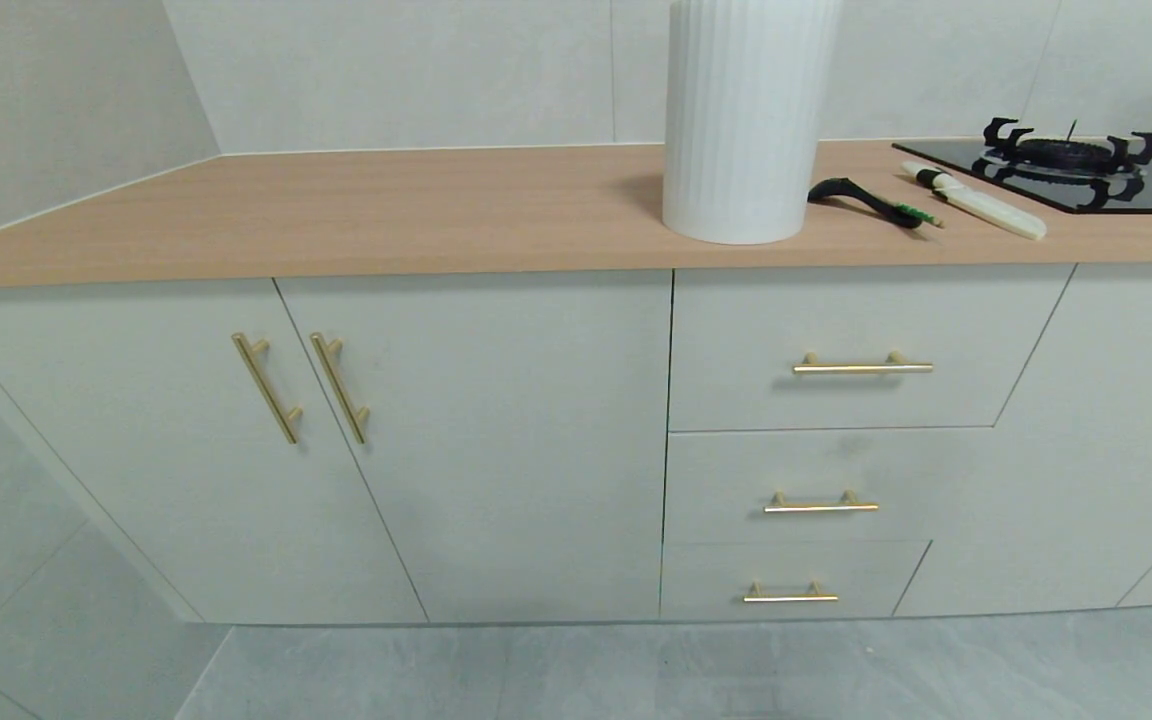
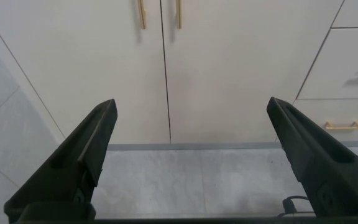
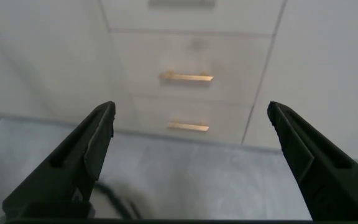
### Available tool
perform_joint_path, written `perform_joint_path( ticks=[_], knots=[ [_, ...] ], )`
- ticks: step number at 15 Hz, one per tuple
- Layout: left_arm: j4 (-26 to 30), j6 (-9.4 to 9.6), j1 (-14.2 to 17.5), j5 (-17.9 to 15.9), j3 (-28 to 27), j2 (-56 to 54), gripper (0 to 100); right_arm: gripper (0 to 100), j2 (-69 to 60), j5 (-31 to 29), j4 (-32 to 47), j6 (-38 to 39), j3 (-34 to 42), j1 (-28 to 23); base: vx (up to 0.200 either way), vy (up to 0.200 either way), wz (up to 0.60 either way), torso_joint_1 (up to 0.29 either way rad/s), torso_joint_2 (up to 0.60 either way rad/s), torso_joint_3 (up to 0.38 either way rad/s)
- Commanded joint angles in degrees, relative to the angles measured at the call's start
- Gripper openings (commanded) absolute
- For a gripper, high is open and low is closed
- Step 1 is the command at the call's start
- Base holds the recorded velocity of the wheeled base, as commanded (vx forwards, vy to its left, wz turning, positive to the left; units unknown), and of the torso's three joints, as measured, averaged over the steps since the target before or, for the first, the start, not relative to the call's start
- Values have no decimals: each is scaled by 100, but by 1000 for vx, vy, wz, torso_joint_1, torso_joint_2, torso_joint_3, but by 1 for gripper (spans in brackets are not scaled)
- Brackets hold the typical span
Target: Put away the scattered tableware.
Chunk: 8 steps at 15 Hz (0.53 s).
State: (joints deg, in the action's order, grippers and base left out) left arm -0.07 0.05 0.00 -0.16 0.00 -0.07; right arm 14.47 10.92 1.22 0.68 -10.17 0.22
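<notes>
On the wooden countertop (image 1: pixel 386 210), right of a tall white ribbed holder (image 1: pixel 744 118), lie a black-handled utensil (image 1: pixel 866 202) with a green tip and a white knife-like utensil (image 1: pixel 976 199) with a black collar. My left gripper (image 2: pixel 191 112) hangs open low before the double cabinet doors (image 2: pixel 166 62), above the floor. My right gripper (image 3: pixel 191 115) is open too, low in front of the lower drawers (image 3: pixel 188 78). Nothing sits between either pair of fingers.
A black gas hob (image 1: pixel 1086 165) sits at the counter's far right. Below are two cabinet doors with gold handles (image 1: pixel 301 388) and three drawers with gold bar handles (image 1: pixel 862 366). Grey tiled floor (image 1: pixel 636 670) runs along the cabinet base; a wall closes the left side.
</notes>
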Motion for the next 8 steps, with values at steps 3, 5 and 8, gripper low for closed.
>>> perform_joint_path(
  ticks=[3, 5, 8],
  knots=[
    [-1, -5, 0, -2, 0, 7, 100, 100, 2253, 314, -122, -16, -600, 312, 0, 0, 0, 0, 0, 0],
    [-1, -5, 0, -2, 0, 7, 100, 100, 2851, 314, -324, -16, -759, 532, 0, 0, 0, 0, 0, 0],
    [-1, -5, 0, -2, 0, 7, 100, 100, 4547, 314, -974, -16, -1374, 690, 0, 0, 0, 0, 0, 0]
  ],
)
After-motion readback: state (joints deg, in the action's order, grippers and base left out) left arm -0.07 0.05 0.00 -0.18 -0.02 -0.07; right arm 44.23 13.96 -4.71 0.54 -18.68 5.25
